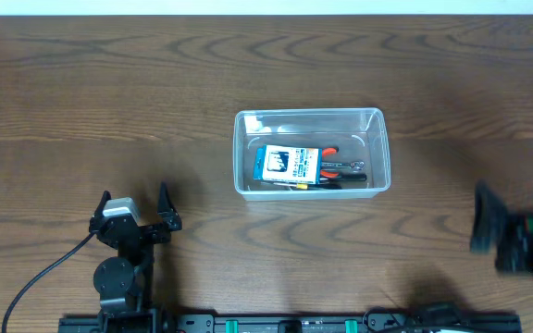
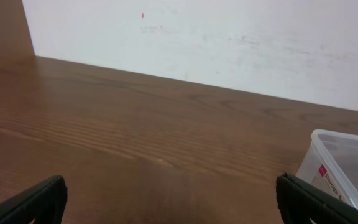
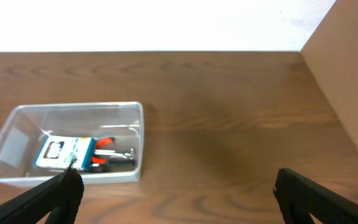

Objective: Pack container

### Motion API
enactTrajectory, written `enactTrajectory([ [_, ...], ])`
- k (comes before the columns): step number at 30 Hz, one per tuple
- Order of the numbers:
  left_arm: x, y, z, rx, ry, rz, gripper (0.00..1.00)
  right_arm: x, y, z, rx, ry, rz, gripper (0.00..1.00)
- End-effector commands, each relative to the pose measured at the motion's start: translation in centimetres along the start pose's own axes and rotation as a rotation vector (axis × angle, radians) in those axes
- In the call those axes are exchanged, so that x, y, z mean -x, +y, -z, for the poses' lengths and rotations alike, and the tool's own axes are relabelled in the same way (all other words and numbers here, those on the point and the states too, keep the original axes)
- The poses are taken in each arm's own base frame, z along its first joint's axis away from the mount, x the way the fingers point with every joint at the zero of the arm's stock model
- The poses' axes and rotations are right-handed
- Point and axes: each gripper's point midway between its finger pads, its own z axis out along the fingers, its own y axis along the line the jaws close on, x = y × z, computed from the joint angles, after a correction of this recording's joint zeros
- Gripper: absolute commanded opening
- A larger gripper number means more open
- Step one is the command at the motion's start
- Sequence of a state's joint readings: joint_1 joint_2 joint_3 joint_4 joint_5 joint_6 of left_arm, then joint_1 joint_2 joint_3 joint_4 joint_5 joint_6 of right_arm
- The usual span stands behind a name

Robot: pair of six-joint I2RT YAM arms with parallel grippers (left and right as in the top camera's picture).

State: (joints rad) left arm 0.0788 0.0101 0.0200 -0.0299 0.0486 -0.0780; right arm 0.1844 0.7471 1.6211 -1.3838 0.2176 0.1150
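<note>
The clear plastic container (image 1: pixel 311 118) stands at the table's middle. Inside lie a blue-and-white box (image 1: pixel 285 164) and red-handled pliers (image 1: pixel 340 169). It also shows in the right wrist view (image 3: pixel 73 111) with the box (image 3: pixel 64 152) and pliers (image 3: pixel 112 154), and its corner shows in the left wrist view (image 2: pixel 344 143). My left gripper (image 1: pixel 135 208) is open and empty, at the front left, apart from the container. My right gripper (image 1: pixel 516 217), blurred at the right edge, is open and empty; in its wrist view (image 3: pixel 176 199) the fingers spread wide above bare table.
The wooden table (image 1: pixel 109 102) runs to a white wall at the back (image 2: pixel 229 37). A brown panel stands at the far right in the right wrist view (image 3: pixel 353 68). A black cable (image 1: pixel 35 287) runs from the left gripper.
</note>
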Motion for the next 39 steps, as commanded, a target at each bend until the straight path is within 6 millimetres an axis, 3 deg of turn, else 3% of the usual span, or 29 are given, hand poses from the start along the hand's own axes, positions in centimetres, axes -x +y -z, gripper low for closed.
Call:
enactTrajectory([
  [1, -1.5, 0.7, -0.1, 0.029, 0.046, -0.005, 0.98, -3.2, -0.1, 0.4, 0.023, -0.007, -0.066, 0.99],
  [5, -1.5, 0.7, -0.1, 0.029, 0.046, -0.005, 0.98, -6.1, -0.5, 1.0, 0.031, -0.053, -0.15, 0.99],
  [10, -1.5, 0.7, -0.1, 0.029, 0.046, -0.005, 0.98, -8.0, -0.8, 0.7, 0.03, -0.075, -0.182, 0.99],
  [17, -1.5, 0.7, -0.1, 0.029, 0.046, -0.005, 0.98, -10.0, -0.4, -1.1, 0.029, 0.004, -0.165, 0.99],
  [25, -1.5, 0.7, -0.1, 0.029, 0.046, -0.005, 0.98, -13.8, -0.7, -0.8, 0.009, 0.159, -0.136, 0.99],
  [34, -1.5, 0.7, -0.1, 0.029, 0.046, -0.005, 0.98, -13.6, -0.7, -0.8, 0.01, 0.153, -0.14, 0.99],
  [39, -1.5, 0.7, -0.1, 0.029, 0.046, -0.005, 0.98, -10.2, -0.3, -1.1, 0.033, 0.013, -0.143, 0.99],
])
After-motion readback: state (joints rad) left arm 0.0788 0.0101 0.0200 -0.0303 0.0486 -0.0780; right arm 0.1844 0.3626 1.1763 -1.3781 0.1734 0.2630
